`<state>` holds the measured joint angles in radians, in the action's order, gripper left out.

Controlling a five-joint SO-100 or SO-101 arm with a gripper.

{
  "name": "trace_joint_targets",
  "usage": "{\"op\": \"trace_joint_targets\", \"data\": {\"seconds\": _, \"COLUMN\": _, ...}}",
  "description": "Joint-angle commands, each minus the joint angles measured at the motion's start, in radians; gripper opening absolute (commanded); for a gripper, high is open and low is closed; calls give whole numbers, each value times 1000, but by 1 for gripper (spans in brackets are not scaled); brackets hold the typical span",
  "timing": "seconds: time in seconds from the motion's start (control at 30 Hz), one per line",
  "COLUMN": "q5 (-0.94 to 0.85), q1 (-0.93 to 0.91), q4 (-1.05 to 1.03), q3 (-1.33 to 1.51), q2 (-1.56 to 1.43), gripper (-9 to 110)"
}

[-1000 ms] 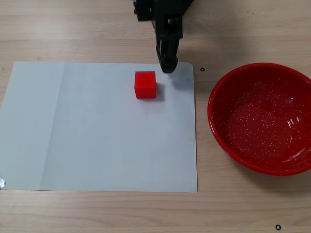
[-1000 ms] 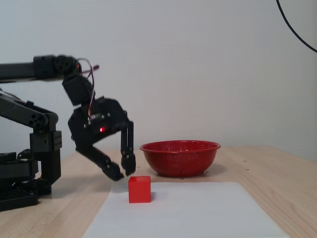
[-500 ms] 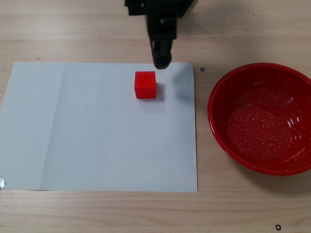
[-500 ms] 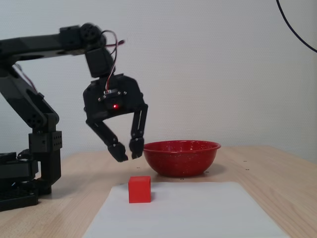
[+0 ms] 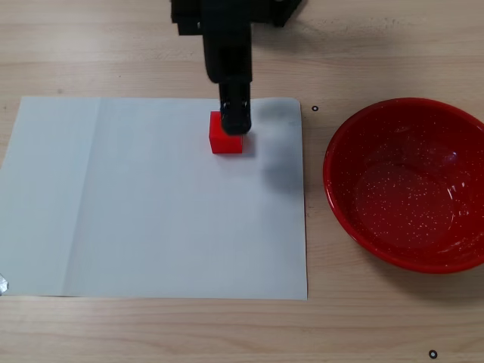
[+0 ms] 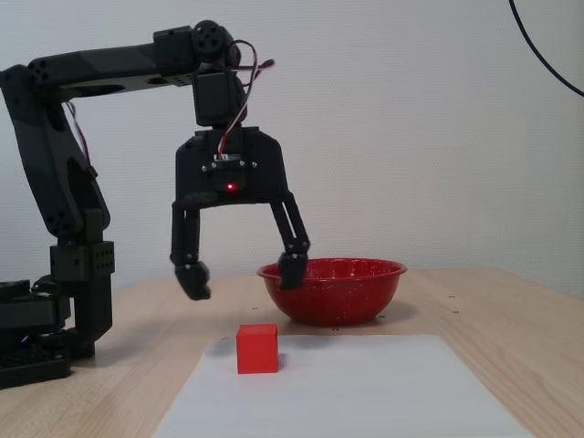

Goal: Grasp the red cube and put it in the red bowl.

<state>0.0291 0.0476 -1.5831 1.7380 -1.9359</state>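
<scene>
One white sheet [image 5: 151, 197] on wooden table [image 5: 378, 45]; jaws spread above red cube [image 6: 257, 348].

A light wooden table [image 5: 113, 45] carries a white sheet of paper [image 5: 151, 212] lying flat. A small red cube [image 5: 225, 142] sits on the paper near its far edge. A red bowl [image 5: 408, 185] stands on the bare wood just beside the paper.
</scene>
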Motion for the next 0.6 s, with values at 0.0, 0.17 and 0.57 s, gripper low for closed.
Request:
{"op": "trace_joint_targets", "data": {"seconds": 0.0, "q5": 15, "q1": 11, "q4": -6, "q3": -117, "q2": -6, "gripper": 44}}
{"op": "trace_joint_targets", "data": {"seconds": 0.17, "q5": 15, "q1": 21, "q4": -3, "q3": -140, "q2": 51, "gripper": 49}}
{"op": "trace_joint_targets", "data": {"seconds": 0.57, "q5": -8, "q1": 3, "q4": 25, "q3": -207, "q2": 199, "gripper": 58}}
